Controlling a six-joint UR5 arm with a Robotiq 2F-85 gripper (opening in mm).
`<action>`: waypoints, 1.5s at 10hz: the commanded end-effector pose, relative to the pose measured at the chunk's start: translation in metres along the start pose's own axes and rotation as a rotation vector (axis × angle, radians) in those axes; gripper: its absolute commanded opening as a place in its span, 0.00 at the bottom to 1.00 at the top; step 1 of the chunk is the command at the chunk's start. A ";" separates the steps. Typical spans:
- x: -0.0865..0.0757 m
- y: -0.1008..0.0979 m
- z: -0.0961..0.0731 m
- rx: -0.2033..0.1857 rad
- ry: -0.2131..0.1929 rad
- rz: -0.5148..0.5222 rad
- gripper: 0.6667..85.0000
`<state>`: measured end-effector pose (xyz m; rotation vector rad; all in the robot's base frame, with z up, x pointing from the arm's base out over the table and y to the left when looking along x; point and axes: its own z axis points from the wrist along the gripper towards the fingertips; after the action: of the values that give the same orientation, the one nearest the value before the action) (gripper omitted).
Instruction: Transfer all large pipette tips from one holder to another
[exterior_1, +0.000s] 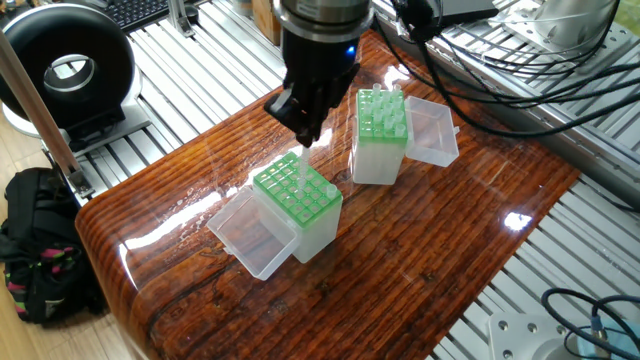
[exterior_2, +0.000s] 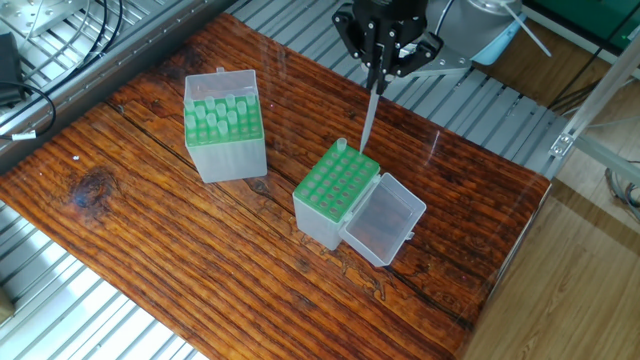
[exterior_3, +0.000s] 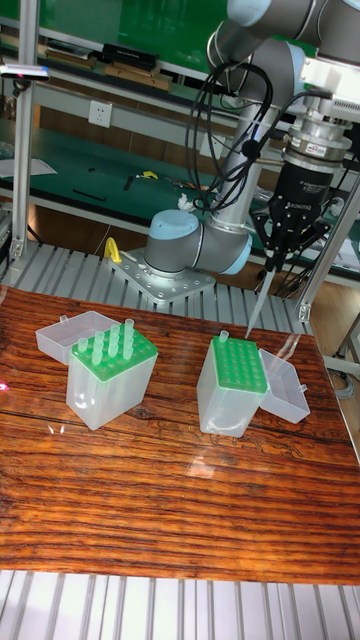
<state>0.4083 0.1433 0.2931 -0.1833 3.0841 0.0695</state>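
Observation:
My gripper (exterior_2: 377, 84) is shut on one large pipette tip (exterior_2: 368, 120), a translucent cone that hangs point-down over the far edge of a green-grid holder (exterior_2: 336, 186). The tip's point is just above the grid, not seated in a hole. A single tip (exterior_2: 340, 147) stands in that holder's far corner. The other holder (exterior_2: 223, 122) carries several upright tips (exterior_2: 222, 110). The tall fixed view has the gripper (exterior_3: 271, 262) with the held tip (exterior_3: 257, 305) above the right holder (exterior_3: 236, 367). One fixed view shows the gripper (exterior_1: 305, 133) over the near holder (exterior_1: 296, 191).
Both holders have clear hinged lids folded open beside them (exterior_2: 383, 222) (exterior_1: 433, 131). The wooden table (exterior_2: 150, 240) is edged by aluminium rails. A black round device (exterior_1: 65, 70) and a bag (exterior_1: 35, 245) sit left of the table. Cables (exterior_1: 480, 60) hang behind the arm.

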 end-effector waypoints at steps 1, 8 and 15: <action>0.002 0.000 -0.001 -0.013 0.004 -0.006 0.06; -0.001 0.002 -0.003 -0.019 0.009 -0.025 0.09; 0.005 -0.010 0.008 0.007 -0.050 -0.060 0.08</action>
<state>0.3984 0.1384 0.2890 -0.2345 3.0535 0.0603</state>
